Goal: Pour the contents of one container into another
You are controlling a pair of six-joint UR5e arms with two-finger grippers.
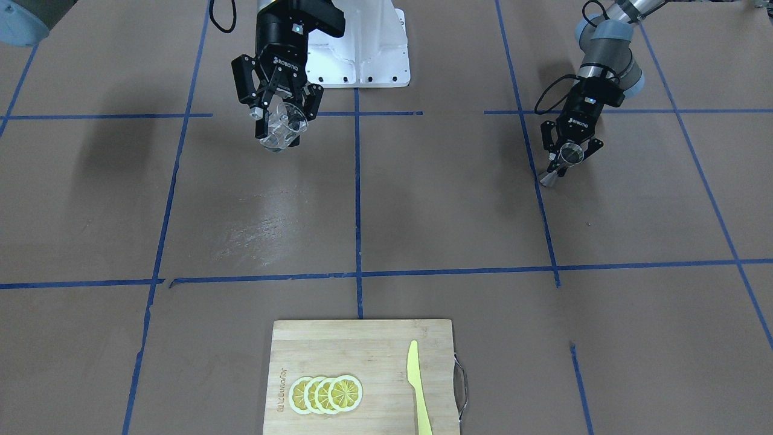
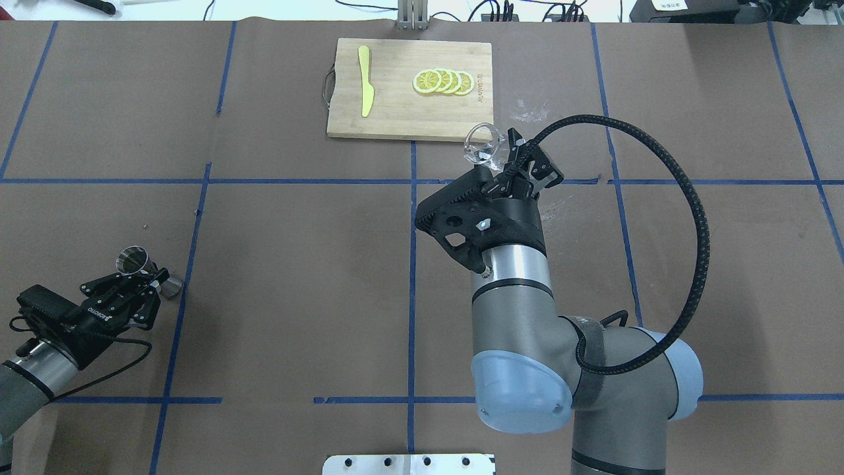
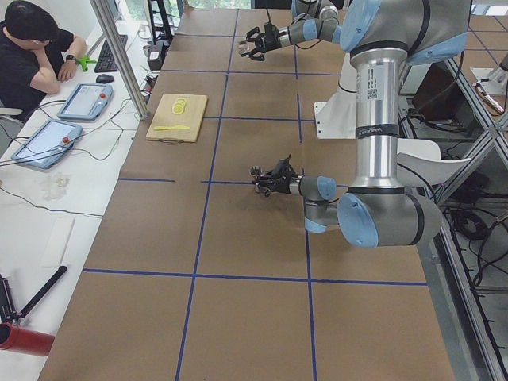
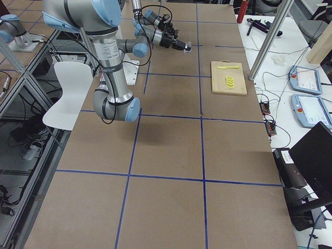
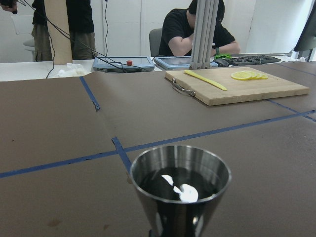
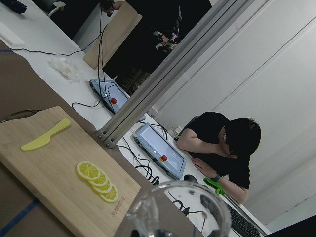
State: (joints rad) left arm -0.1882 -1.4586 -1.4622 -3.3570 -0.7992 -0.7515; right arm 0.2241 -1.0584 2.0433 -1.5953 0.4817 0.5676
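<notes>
My right gripper (image 1: 279, 115) is shut on the clear glass cup (image 1: 282, 128) and holds it well above the table, near the robot's base. From overhead the cup (image 2: 484, 144) shows just beyond the right gripper (image 2: 504, 158), and its rim (image 6: 178, 210) fills the bottom of the right wrist view. Far off on the robot's left, my left gripper (image 1: 567, 158) is shut on the waist of the steel jigger (image 1: 570, 154), low over the table. The jigger (image 2: 134, 260) is also in the overhead view, and its open mouth (image 5: 180, 180) faces up in the left wrist view.
A bamboo cutting board (image 2: 395, 115) lies at the table's far edge with lemon slices (image 2: 443, 81) and a yellow knife (image 2: 366, 89). Blue tape lines cross the brown table. A seated person (image 3: 32, 55) is at a side desk with tablets.
</notes>
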